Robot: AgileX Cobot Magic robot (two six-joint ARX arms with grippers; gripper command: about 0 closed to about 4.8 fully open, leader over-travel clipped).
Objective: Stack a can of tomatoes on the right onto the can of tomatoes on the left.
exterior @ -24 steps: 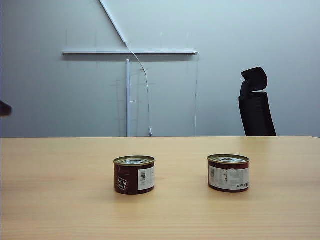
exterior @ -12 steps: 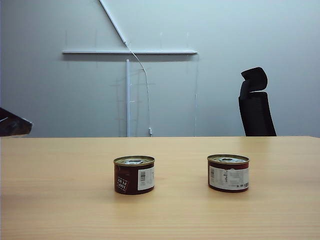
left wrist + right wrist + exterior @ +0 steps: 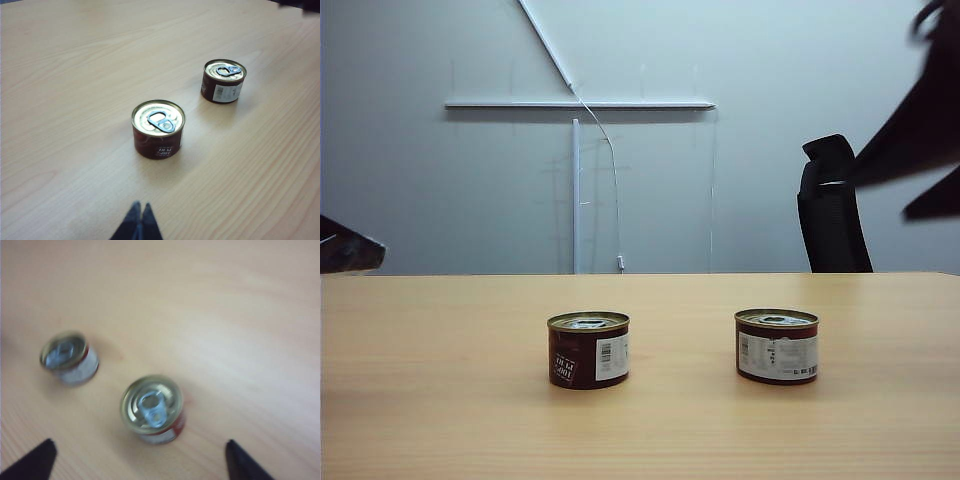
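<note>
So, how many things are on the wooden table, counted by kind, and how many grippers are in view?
Short round dark-red tomato cans with gold pull-tab lids: 2, left can and right can.
Black two-finger grippers: 2, left gripper shut, right gripper open above the table.
Total: 4

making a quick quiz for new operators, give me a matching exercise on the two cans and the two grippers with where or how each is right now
Things:
1. left can
2. right can
3. left gripper
4. right gripper

States:
A. fingers spread wide, above the table with a can between the tips in its wrist view
B. on the table, mostly white label facing the exterior camera
C. fingers together, holding nothing, off to the left of the table
D. on the table, dark label side with a white barcode patch facing the exterior camera

Pairs: 1-D, 2-B, 3-C, 4-A
</note>
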